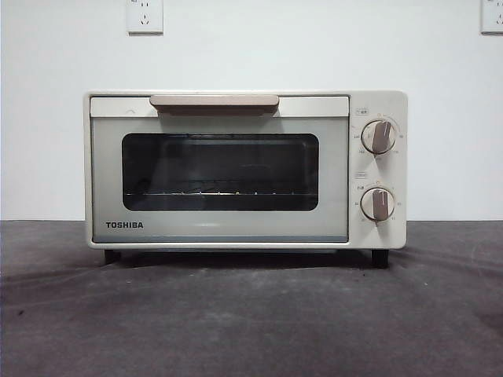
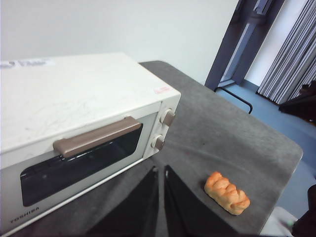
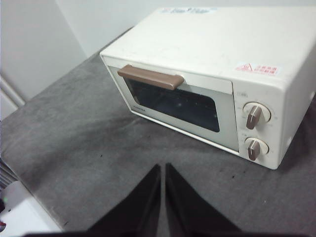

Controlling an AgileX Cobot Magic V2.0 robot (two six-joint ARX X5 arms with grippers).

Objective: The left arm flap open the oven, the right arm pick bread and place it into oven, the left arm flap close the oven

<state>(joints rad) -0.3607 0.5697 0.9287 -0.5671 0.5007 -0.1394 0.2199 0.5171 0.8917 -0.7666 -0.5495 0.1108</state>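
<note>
Oven (image 1: 244,169) stands on the grey table (image 1: 251,322), door shut; nothing begun. Handle (image 2: 97,137) runs lengthwise along the door's upper edge, ahead of and well apart from the left tool (image 2: 161,170), its jaws together (so the flap-open falls to it first). Bread (image 2: 227,192) lies on the table off the oven's knob end. Right tool (image 3: 162,169) waits, jaws also together.

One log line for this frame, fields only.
oven: door shut | bread: on table beside oven, ungrasped | left gripper: shut, clear of handle | right gripper: shut, waiting
</note>
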